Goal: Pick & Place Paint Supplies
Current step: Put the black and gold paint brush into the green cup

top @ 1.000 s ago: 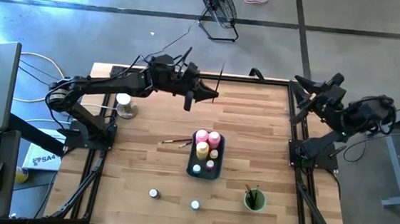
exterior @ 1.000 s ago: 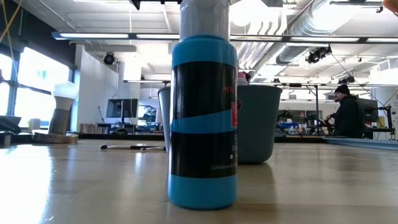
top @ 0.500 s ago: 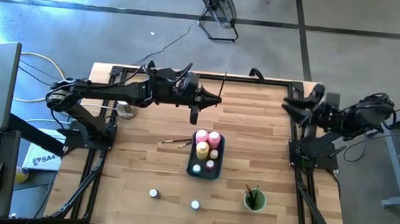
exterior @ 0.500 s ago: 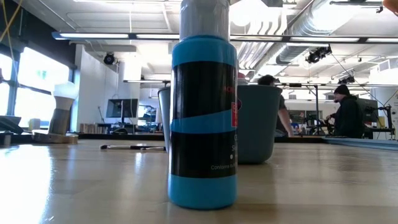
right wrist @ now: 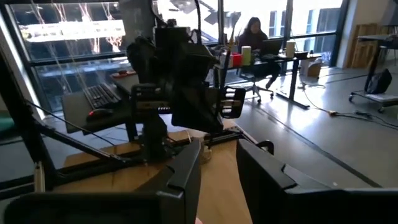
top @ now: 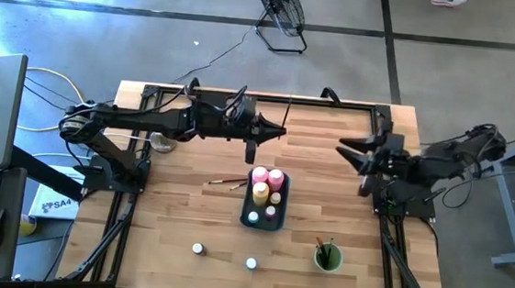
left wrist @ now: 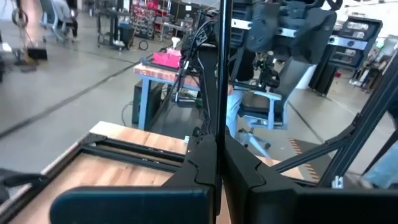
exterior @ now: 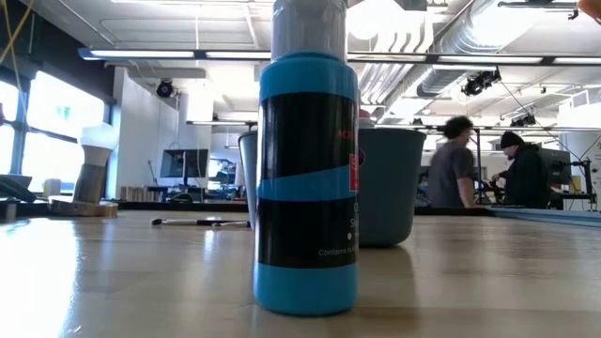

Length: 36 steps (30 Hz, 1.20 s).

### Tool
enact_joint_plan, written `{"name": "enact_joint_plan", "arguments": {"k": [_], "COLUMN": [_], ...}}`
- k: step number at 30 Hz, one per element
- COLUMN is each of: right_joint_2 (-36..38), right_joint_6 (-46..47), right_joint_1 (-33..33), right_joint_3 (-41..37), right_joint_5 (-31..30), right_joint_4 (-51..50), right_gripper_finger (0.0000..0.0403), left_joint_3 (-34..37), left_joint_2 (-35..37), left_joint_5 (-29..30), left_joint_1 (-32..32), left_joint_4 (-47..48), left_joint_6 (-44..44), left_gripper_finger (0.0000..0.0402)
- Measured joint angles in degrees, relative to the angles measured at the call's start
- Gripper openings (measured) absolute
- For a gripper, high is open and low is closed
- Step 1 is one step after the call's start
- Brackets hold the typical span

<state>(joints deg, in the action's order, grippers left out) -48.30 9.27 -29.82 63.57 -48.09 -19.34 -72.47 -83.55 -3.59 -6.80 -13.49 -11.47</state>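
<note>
- The left arm reaches out level across the far part of the table [top: 179, 202], and its left gripper [top: 277, 127] sits just short of the far edge, beyond the tray [top: 263, 220].
- The left gripper's fingers are pressed together on a thin paintbrush [left wrist: 222, 74]; in the left wrist view the stick stands straight up out of the closed fingers [left wrist: 245, 165], and from above it shows as a thin dark line [top: 287, 111] at the gripper's tip.
- The right arm is folded at the table's right edge, with the right gripper [top: 347, 153] pointing inward toward the left arm, well above the wood.
- In the right wrist view its two fingers [right wrist: 186, 171] stand partly apart with a clear gap and nothing between them.
- The blue-grey tray holds two pink squeeze bottles [top: 268, 177], a yellow squeeze bottle [top: 260, 192] and a few pale-capped jars [top: 262, 214].
- Two more small jars [top: 198, 248] stand on the near wood, apart from each other.
- Two paintbrushes lie flat just left of the tray.
- The green cup [top: 327, 257] at the near right has brushes standing in it.
- In the low view a blue-and-black bottle [exterior: 307, 178] fills the foreground.
</note>
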Motion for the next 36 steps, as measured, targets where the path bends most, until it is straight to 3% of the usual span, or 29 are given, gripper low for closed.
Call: {"name": "enact_joint_plan", "arguments": {"k": [5, 10, 13, 22, 27, 32, 36], "right_joint_2": [-3.1, -4.2, -5.3, -10.1, -12.6, -15.2, -16.7], "right_joint_6": [-1.8, -1.5, -1.4, -1.3, -1.3, -1.5, -1.5], "right_joint_1": [3.2, 7.4, 9.9, 15.7, 18.6, 20.7, 22.5], "right_joint_3": [0.0, 0.0, 0.0, 0.0, 0.0, 0.0, 0.0], "right_joint_5": [1.4, 12.4, 16.0, 17.2, 24.4, 27.6, 29.3], "right_joint_4": [6.1, 10.5, 13.1, 19.2, 21.8, 25.5, 25.6], "right_gripper_finger": [0.0095, 0.0095, 0.0095, 0.0095, 0.0095, 0.0097, 0.0122], "left_joint_3": [0.0, 0.0, 0.0, 0.0, 0.0, 0.0, 0.0], "left_joint_2": [0.0, 0.0, 0.0, 0.0, 0.0, 0.0, 0.0], "left_joint_5": [4.2, 4.4, 3.9, 3.2, 2.8, 2.9, 2.9], "left_joint_1": [2.6, 3.2, 3.2, 3.6, 3.6, 3.6, 3.6], "left_joint_4": [-0.1, -0.1, -0.1, -0.1, 0.4, 0.5, 1.5], "left_joint_6": [5.0, 5.7, 5.6, 5.2, 5.2, 5.2, 5.2], "left_gripper_finger": [0.0002, 0.0002, 0.0002, 0.0002, 0.0002, 0.0002, 0.0002]}}
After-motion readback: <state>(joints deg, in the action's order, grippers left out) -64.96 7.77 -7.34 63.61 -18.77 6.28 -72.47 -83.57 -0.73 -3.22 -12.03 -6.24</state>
